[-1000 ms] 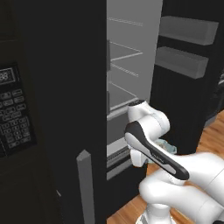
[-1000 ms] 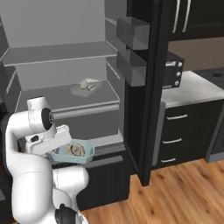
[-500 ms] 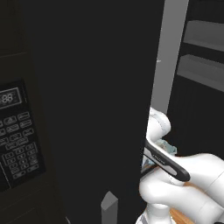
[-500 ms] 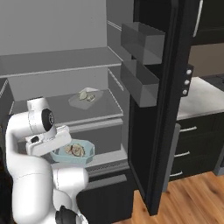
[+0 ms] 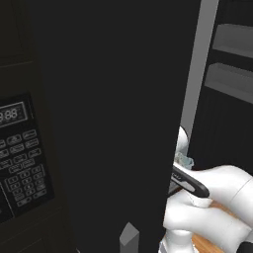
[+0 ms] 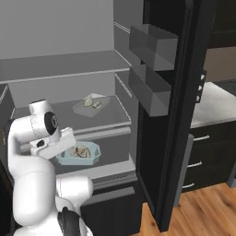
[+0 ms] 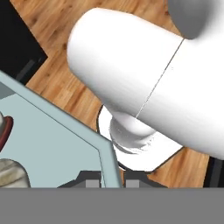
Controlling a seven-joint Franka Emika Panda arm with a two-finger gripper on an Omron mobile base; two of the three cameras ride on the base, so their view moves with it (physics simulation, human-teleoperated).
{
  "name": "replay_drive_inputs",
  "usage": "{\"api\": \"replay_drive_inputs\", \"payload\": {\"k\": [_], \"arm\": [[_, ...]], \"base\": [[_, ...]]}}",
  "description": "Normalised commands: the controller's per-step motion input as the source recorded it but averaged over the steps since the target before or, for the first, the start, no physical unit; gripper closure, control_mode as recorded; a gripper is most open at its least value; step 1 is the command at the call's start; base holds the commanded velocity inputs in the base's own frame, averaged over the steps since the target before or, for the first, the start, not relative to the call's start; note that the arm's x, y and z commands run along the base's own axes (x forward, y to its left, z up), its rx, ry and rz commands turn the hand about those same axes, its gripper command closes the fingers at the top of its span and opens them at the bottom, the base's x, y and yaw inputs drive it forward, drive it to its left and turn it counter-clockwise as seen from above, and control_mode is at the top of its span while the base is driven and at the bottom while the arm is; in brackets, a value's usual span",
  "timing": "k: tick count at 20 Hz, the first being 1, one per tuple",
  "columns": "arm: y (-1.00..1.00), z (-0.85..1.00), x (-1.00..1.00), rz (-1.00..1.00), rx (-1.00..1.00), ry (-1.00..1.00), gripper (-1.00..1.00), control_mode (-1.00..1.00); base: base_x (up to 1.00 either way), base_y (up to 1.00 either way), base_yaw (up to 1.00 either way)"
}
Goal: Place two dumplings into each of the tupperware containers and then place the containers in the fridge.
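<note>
— Two shallow plastic tubs are in play; where does each one sit now?
— One rests on the middle shelf of the open black-fronted fridge [image 6: 64, 50], with pale lumps in it [image 6: 92, 102]. The other [image 6: 79, 155] hangs in front of the shelf below, carried by the arm, with beige pleated dumplings [image 6: 81, 151] inside
— How is the gripper [image 7: 109, 183] holding it?
— Its jaws are pinched narrow on the tub's rim, one dark tip on each side of the wall, and the wooden floor [image 7: 52, 30] shows beyond the edge
— What has changed in the last second?
— Both base views have shifted as a whole, so the base has driven, not the things. The fridge shelves loom larger than a second ago, and the black microwave keypad [image 5: 22, 148] has slid further into the left view. The grip looks unchanged
— Meaning for the task?
— I judge the filling done and one tub stowed; this last tub is almost at the shelf and wants setting down and releasing
</note>
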Motion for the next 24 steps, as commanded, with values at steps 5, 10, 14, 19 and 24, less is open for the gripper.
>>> {"api": "replay_drive_inputs", "payload": {"k": [5, 10, 14, 19, 24], "arm": [[-0.01, 0.02, 0.02, 0.43, 0.0, -0.22, 1.0, -1.0], [-0.33, 0.06, 0.29, 0.55, 0.04, -0.18, 1.0, -1.0], [-0.49, 0.1, 0.57, 0.54, 0.14, -0.05, 1.0, -1.0], [-0.27, 0.05, 0.28, 0.67, 0.08, -0.02, 1.0, -1.0], [-0.13, 0.0, 0.28, 0.73, 0.06, 0.0, 1.0, -1.0]], "base": [[0.0, 0.0, 0.0], [0.0, 0.0, 0.0], [0.0, 0.0, 0.0], [0.0, 0.0, 0.0], [0.0, 0.0, 0.0]]}}
